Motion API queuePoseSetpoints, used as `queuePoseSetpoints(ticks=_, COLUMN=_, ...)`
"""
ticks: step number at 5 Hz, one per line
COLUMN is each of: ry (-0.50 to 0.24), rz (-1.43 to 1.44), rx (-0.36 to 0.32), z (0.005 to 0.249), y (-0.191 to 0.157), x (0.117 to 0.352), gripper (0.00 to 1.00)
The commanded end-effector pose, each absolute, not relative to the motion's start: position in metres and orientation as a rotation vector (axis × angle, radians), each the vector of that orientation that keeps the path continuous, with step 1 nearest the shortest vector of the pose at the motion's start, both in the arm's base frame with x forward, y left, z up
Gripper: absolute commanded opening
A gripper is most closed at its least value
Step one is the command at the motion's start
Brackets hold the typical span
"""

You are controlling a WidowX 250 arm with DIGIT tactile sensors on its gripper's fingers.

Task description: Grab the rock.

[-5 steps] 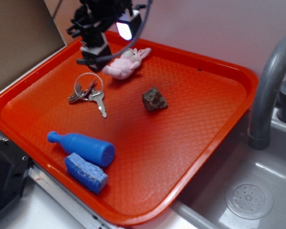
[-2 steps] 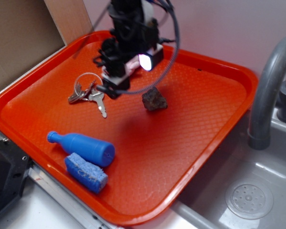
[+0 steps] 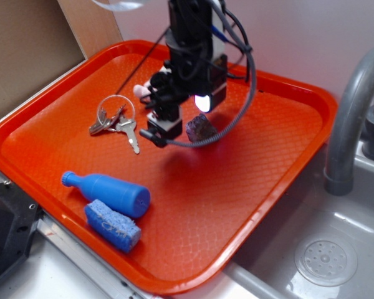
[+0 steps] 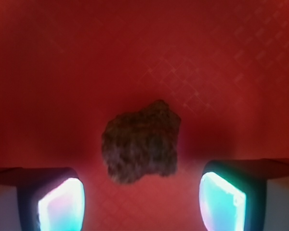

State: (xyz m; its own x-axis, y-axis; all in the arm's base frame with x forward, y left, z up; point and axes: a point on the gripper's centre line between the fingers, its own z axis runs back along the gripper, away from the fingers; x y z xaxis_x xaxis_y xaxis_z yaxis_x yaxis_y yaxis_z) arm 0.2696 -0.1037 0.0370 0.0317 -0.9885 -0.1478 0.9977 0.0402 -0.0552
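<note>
Black gripper (image 4: 140, 202) is being held open, jaws at 5 and 7 o'clock of the rough brown-grey rock (image 4: 140, 147); descent and closing are remaining.

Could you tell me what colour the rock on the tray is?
The rock is dark brown-grey and rough; the wrist view shows it best.

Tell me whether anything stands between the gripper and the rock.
Nothing visible does. In the wrist view the rock lies alone on bare tray, between the open gripper's two fingers. The keys lie off to the side.
</note>
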Motion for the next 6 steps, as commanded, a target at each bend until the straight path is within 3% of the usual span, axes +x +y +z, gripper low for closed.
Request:
queuePoseSetpoints(ticks=1, ry=0.132, rz=-1.575, rx=0.137, z=0.029, y=-0.131, x=0.261, gripper=0.06)
queuePoseSetpoints(ticks=3, ry=0.079, rz=-1.451, rx=0.158, z=0.035, y=-0.123, x=0.261, gripper=0.0)
queuePoseSetpoints(ticks=4, ry=0.082, rz=-1.192, rx=0.239, z=0.076, y=-0.089, x=0.26, gripper=0.0)
queuePoseSetpoints(ticks=6, ry=0.068, rz=-0.693, rx=0.151, z=0.153, y=-0.022, x=0.25, gripper=0.0)
